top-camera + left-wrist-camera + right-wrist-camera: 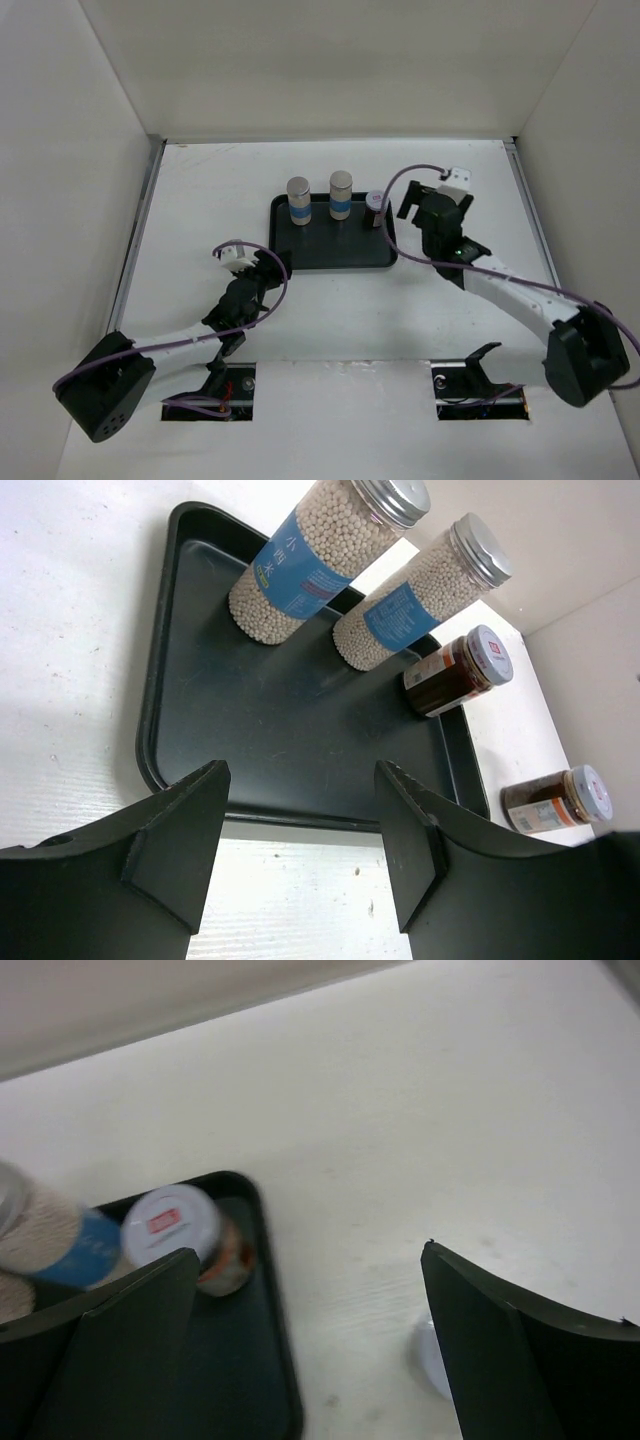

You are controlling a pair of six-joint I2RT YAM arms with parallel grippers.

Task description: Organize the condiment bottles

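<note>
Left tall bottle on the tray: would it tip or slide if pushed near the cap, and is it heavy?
The left tall bottle stands upright and narrow on the tray, so a high push would probably tip it. It looks full of small pale grains, so it is likely heavy for its size. Its round wall suggests it would roll once down.

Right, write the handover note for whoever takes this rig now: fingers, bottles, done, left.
Left gripper: fingers open, empty, at the near edge of the tray.
Right gripper: fingers open, empty, above the table by the tray's back right corner.
In the tray, along its back: left tall bottle, right tall bottle, one dark jar.
Second dark jar stands on the table, right of the tray.
Done: three in. Left: that last jar.
</note>
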